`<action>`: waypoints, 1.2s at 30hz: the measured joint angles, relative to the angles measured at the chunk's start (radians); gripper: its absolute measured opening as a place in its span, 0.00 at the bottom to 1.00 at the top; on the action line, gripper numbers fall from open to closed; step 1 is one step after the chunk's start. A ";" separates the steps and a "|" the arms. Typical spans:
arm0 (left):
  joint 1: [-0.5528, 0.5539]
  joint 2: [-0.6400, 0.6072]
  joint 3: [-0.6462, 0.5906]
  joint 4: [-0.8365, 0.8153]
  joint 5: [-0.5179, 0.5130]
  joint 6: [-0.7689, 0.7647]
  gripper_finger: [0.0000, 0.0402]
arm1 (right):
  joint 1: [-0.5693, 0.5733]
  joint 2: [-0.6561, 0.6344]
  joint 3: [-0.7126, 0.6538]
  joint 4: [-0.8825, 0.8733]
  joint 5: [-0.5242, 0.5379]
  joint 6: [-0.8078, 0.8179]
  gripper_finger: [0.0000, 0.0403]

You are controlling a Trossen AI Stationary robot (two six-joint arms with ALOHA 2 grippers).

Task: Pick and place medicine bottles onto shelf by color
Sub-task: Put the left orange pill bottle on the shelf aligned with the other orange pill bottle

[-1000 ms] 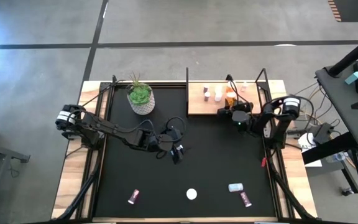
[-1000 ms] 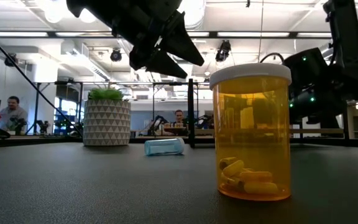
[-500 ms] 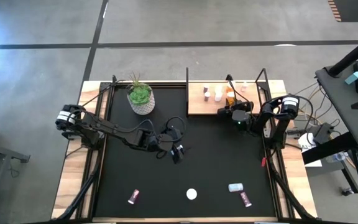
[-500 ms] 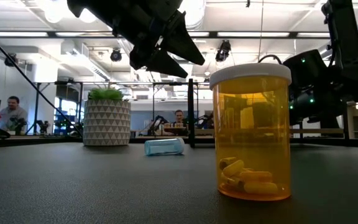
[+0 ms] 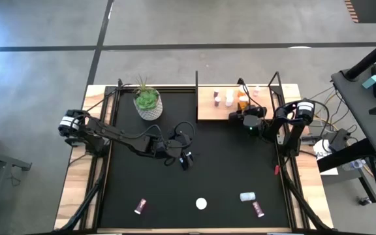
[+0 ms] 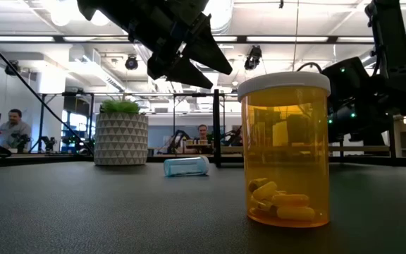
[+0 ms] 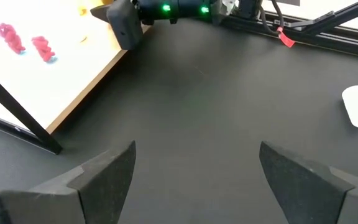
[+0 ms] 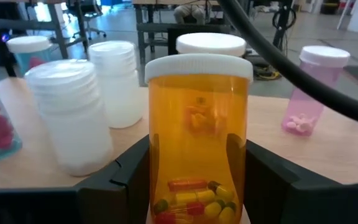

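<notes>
Looking straight down first, I see the left gripper [image 5: 185, 158] hovering over the middle of the black mat [image 5: 227, 170], nothing in it, and the right gripper [image 5: 238, 116] at the front edge of the shelf [image 5: 206, 109], where several medicine bottles stand. Four more bottles lie near the mat's front edge: a pink bottle [image 5: 140, 206], a white cap [image 5: 202, 203], a pale blue bottle [image 5: 247, 196] and a magenta bottle [image 5: 258, 209].

At table height, an orange bottle [image 6: 285, 149] stands close to the camera with yellow pills inside; a blue bottle [image 6: 186, 166] lies on its side beside the plant pot [image 6: 121, 135].

From the left wrist, I see both fingers [image 7: 101, 177] spread wide over bare mat.

From the right wrist, the fingers [image 8: 126, 180] flank an orange capsule bottle [image 8: 197, 134] standing on the shelf; I cannot tell whether they grip it or have let go. White bottles [image 8: 73, 112] and a pink-pill bottle [image 8: 312, 90] stand around it.
</notes>
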 joint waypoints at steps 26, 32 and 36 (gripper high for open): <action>0.001 0.000 -0.004 -0.001 0.000 0.001 0.81 | 0.016 -0.071 -0.013 -0.011 -0.031 -0.007 0.55; 0.001 0.000 -0.004 -0.003 0.000 0.002 0.81 | 0.022 -0.220 -0.017 -0.197 -0.031 0.019 0.55; 0.001 0.000 -0.004 -0.010 0.000 0.002 0.81 | 0.022 -0.350 0.004 -0.428 -0.050 0.078 0.55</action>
